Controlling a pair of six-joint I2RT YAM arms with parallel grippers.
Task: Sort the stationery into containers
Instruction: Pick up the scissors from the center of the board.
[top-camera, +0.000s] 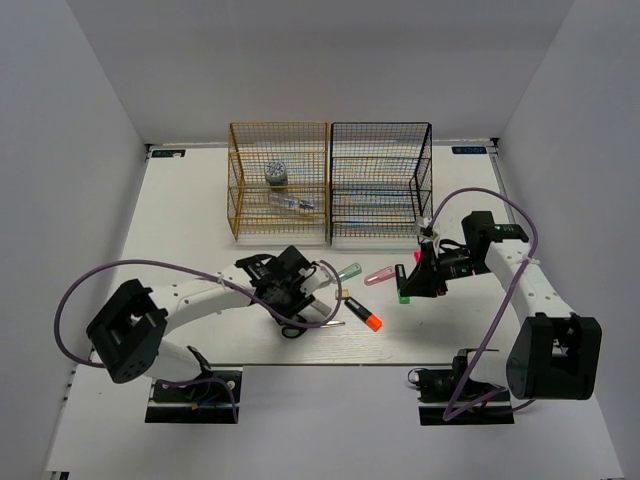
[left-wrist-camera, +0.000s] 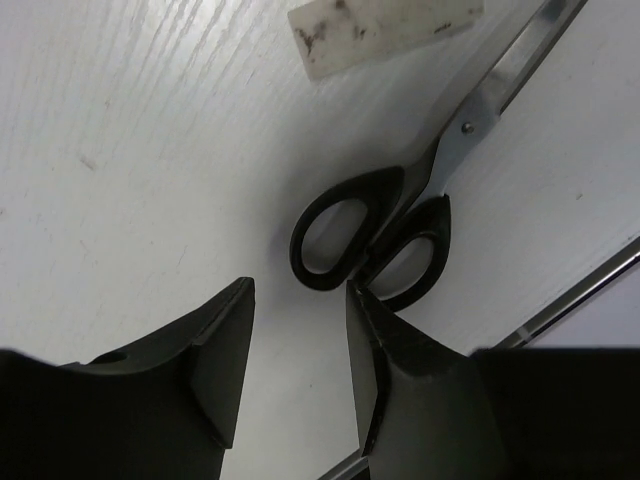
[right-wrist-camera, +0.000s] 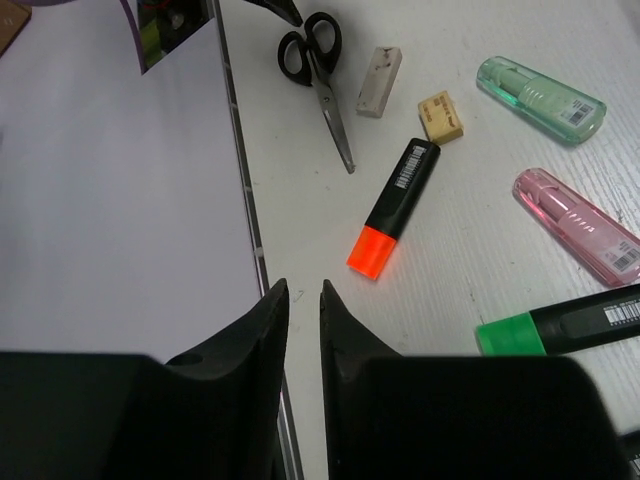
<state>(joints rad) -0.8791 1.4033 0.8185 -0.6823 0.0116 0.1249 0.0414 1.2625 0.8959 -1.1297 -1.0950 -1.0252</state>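
Observation:
Black-handled scissors (left-wrist-camera: 370, 240) lie closed on the white table, their handles just ahead of my left gripper (left-wrist-camera: 300, 287). It is open and empty, its right fingertip right at the nearer handle loop. My right gripper (right-wrist-camera: 304, 286) hangs over the table with a narrow gap between its fingers and nothing in it. Ahead of it lie an orange-capped black highlighter (right-wrist-camera: 395, 205), a green-capped black one (right-wrist-camera: 560, 325), pastel green (right-wrist-camera: 540, 98) and pink (right-wrist-camera: 575, 222) highlighters, and a grey eraser (right-wrist-camera: 380, 80) and a tan eraser (right-wrist-camera: 441, 116). The gold rack (top-camera: 240, 185) holds the tape roll (top-camera: 276, 172) and the tube (top-camera: 290, 203).
The black rack (top-camera: 424, 180) stands right of the gold one at the back of the table. The table's near edge (right-wrist-camera: 240, 170) runs nearer to me than my right gripper. A purple cable loops from each arm.

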